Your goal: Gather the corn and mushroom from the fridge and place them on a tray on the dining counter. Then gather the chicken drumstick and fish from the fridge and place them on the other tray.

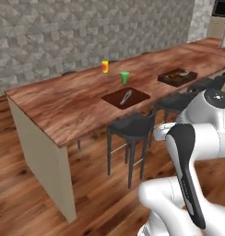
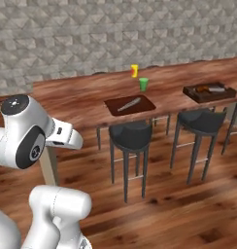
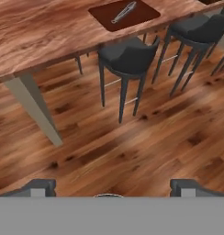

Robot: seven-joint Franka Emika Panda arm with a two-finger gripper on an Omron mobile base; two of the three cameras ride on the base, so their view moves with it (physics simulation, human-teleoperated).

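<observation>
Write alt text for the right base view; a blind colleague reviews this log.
A wooden dining counter holds two dark trays: the near tray carries a fish, the far tray more food. Three stools stand before it.

Two dark trays sit on the wooden dining counter (image 1: 63, 101), well apart. The near tray (image 1: 126, 97) is flat and reddish-brown, and a slim grey fish (image 1: 126, 96) lies slantwise across its middle. The far tray (image 1: 177, 77), darker with raised walls, holds a brownish item and a pale one, too small to identify.
</observation>
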